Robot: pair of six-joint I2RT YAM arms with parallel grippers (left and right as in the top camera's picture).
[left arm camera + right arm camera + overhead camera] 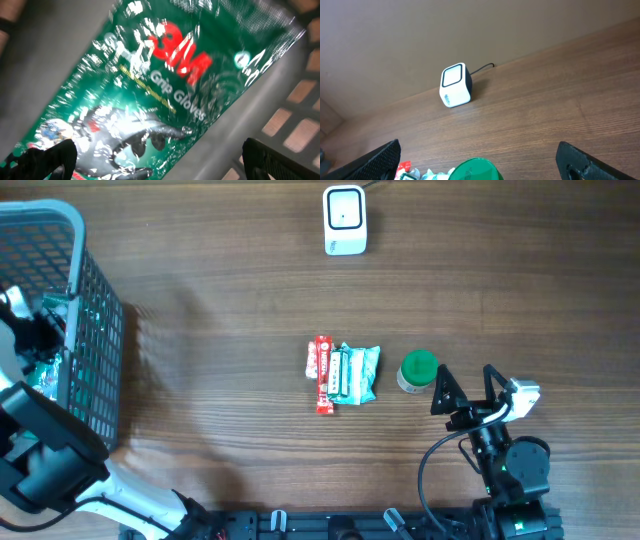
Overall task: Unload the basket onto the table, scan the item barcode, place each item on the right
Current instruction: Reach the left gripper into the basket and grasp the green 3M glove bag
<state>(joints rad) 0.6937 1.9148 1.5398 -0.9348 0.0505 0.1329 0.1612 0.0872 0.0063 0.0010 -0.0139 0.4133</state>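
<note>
Green glove packet (pixel 150 85) lettering in left wrist view only, left fingers (pixel 47 159) spread, right fingers (pixel 377 161) spread

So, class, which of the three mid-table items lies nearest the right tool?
The round green-lidded tub, beside the right tool; the red packet and teal packet lie farther off.
</note>
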